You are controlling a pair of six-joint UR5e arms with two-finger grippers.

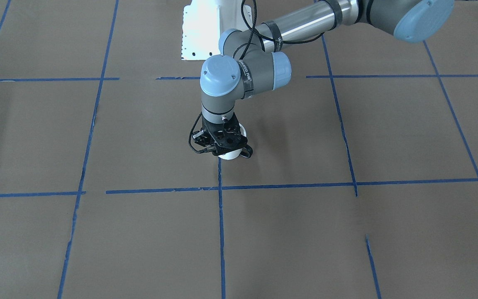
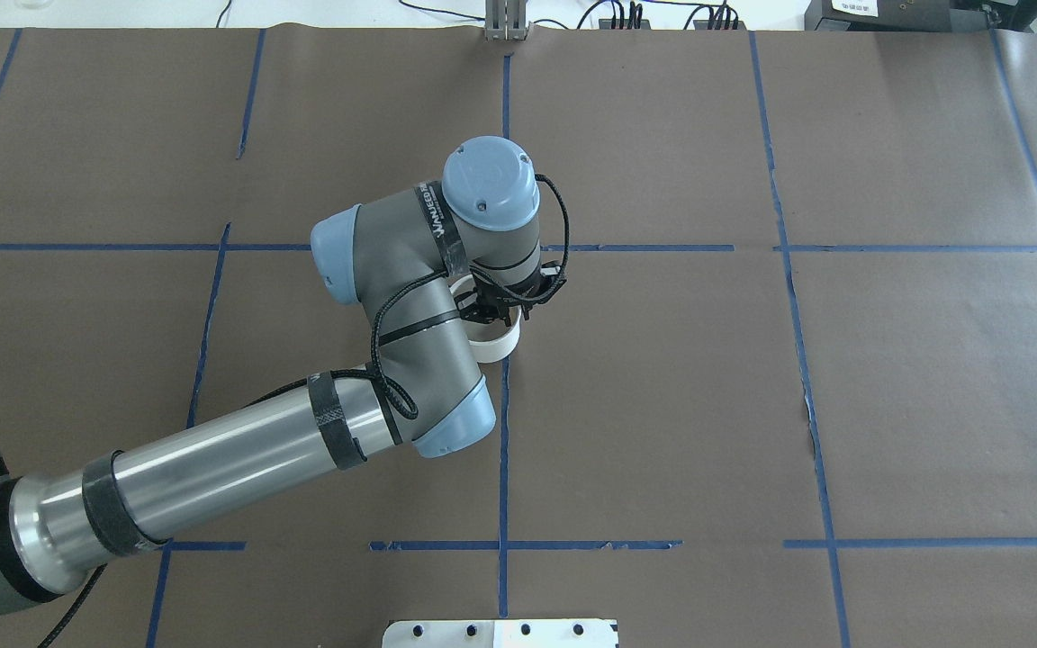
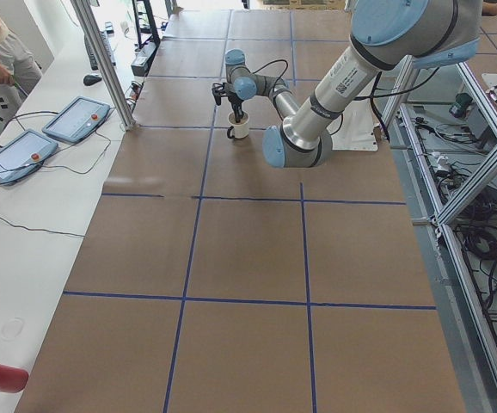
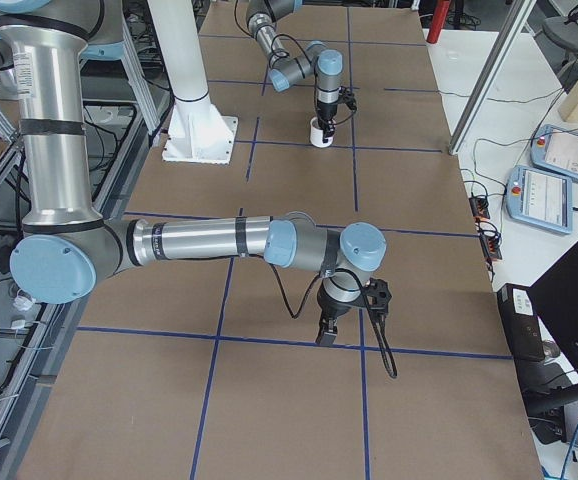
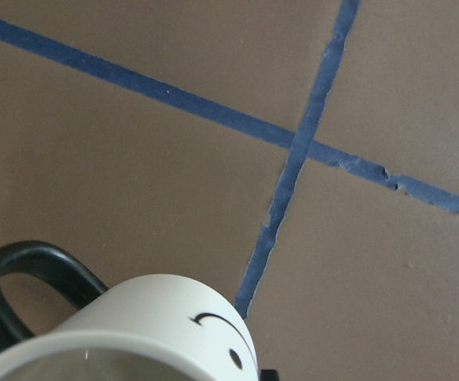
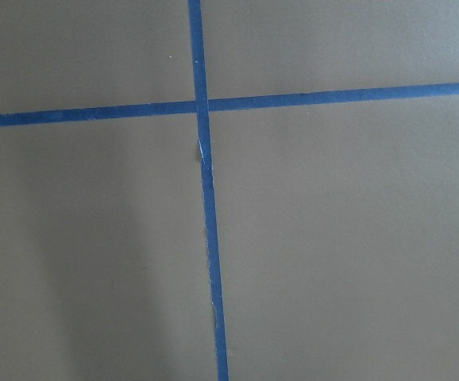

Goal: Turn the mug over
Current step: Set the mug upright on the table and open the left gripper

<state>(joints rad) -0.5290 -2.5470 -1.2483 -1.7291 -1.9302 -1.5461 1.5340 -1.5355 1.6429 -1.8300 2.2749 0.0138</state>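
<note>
The white mug (image 1: 230,155) with a black smiley face and black loop handle (image 5: 15,270) stands mouth up near the table's middle, by a blue tape line. It also shows in the overhead view (image 2: 496,346), the side views (image 3: 239,129) (image 4: 319,133) and, close up, the left wrist view (image 5: 158,317). My left gripper (image 1: 223,146) (image 2: 496,317) points straight down onto the mug's rim and seems shut on its wall; the fingertips are hidden. My right gripper (image 4: 331,328) hangs low over the brown table far from the mug; it is open.
Blue tape lines (image 6: 206,190) grid the brown paper table (image 2: 888,405). The white robot base plate (image 1: 199,33) (image 4: 201,140) sits at the robot's side. Teach pendants (image 3: 76,119) (image 4: 559,150) lie on white benches beyond the far edge.
</note>
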